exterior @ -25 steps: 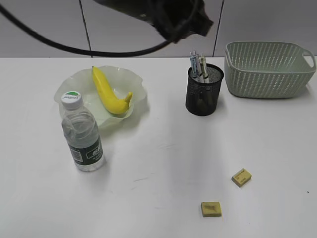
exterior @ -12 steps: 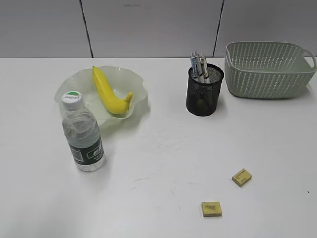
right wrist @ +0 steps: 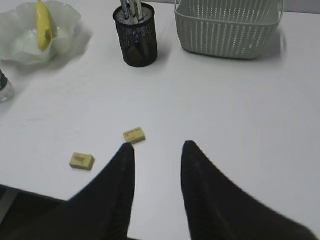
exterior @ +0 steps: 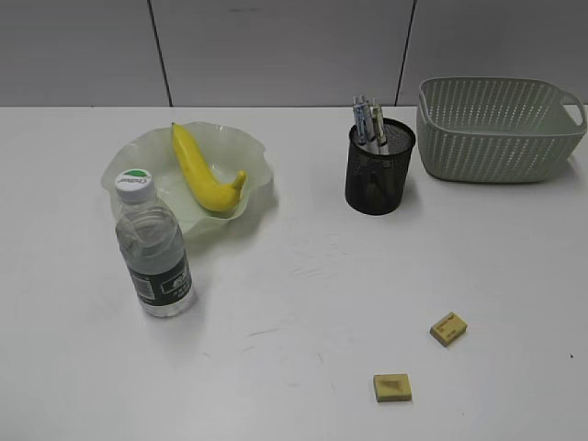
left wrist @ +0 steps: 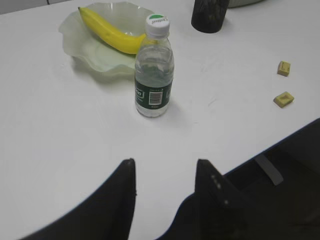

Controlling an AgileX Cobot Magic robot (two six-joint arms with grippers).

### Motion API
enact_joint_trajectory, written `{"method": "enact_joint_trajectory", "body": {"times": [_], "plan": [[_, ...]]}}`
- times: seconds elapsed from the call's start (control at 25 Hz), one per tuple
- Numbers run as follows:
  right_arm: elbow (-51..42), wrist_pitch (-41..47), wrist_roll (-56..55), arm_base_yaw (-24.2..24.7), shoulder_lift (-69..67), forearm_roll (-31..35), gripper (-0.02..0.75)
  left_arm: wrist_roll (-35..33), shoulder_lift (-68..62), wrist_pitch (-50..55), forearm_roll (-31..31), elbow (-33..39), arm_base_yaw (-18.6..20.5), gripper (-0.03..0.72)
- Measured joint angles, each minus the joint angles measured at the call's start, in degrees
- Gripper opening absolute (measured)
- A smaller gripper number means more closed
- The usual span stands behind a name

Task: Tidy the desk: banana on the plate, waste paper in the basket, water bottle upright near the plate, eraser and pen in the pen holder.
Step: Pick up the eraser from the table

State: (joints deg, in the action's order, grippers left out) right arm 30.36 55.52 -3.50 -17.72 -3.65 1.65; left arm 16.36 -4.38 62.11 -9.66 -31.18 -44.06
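Both arms hang back over the near edge of the counter (exterior: pixel 303 276); the left gripper (left wrist: pixel 165 172) and the right gripper (right wrist: pixel 157 155) are each spread apart and grasping nothing. Just ahead of the right one lie two yellow erasers (right wrist: pixel 134 135) on the bare surface. The water bottle (exterior: pixel 153 246) stands upright beside the plate (exterior: pixel 129 165), where the banana (exterior: pixel 204 170) rests. Pens (exterior: pixel 369 119) stick out of the pen holder (exterior: pixel 378 175), near the basket (exterior: pixel 496 129).

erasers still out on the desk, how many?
2. One eraser lies on the desk front right; the other eraser sits nearer the front edge, to its left. Any inside the pen holder would be hidden.
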Motion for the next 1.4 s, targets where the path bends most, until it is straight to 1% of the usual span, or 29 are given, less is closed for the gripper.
{"method": "enact_joint_trajectory", "body": {"times": [0.16, 0.24, 0.32, 0.44, 0.56, 0.68, 0.8, 0.88, 0.92, 1.04, 1.08, 1.16, 1.4], "plan": [[0.2, -10.6, 3.5, 0.0, -10.3, 4.5, 0.263, 0.1, 0.1, -0.4, -0.4, 0.3, 0.0, 0.292], [0.8, -15.0, 5.5, 0.0, -18.8, 6.6, 0.254, 0.2, 0.2, -0.4, -0.4, 0.3, 0.0, 0.290], [1.8, -17.6, 6.5, 0.0, -28.3, 8.4, 0.247, 0.2, 0.4, -0.4, -0.5, 0.3, 0.0, 0.289], [5.9, -18.3, 7.0, 0.0, -46.2, 10.6, 0.246, 0.2, 1.2, -0.5, -1.8, 0.3, 1.0, 0.289], [11.6, -18.5, 7.1, 0.0, -63.3, 11.1, 0.244, 0.2, 3.6, -0.6, -2.8, 0.3, 5.0, 0.289], [17.0, -16.8, 7.1, 0.0, -78.0, 9.7, 0.244, 0.2, 4.7, -0.7, -3.0, 0.3, 11.1, 0.289], [19.0, -15.5, 7.1, -1.3, -88.9, 7.0, 0.249, 0.2, 4.7, -0.7, -3.1, 0.3, 17.9, 0.289], [19.2, -16.0, 7.1, -3.4, -93.7, 4.6, 0.274, 0.2, 4.7, -0.8, -3.1, 0.3, 22.4, 0.289], [19.3, -16.5, 7.1, -4.7, -95.6, 3.6, 0.301, 0.2, 4.7, -0.8, -3.2, 0.3, 24.0, 0.289], [19.4, -19.1, 7.2, -8.0, -99.1, 2.2, 0.413, 0.2, 4.7, -0.8, -3.2, 0.3, 28.1, 0.289], [19.4, -20.1, 7.2, -8.7, -99.8, 2.0, 0.447, 0.2, 4.7, -0.8, -3.2, 0.3, 28.8, 0.288], [19.4, -22.5, 7.2, -9.2, -100.4, 1.7, 0.483, 0.2, 4.7, -0.8, -3.2, 0.3, 29.8, 0.289], [19.5, -25.7, 7.2, -9.3, -100.6, -2.2, 0.507, 0.2, 4.7, -0.8, -3.2, 0.3, 30.4, 0.288]]}}
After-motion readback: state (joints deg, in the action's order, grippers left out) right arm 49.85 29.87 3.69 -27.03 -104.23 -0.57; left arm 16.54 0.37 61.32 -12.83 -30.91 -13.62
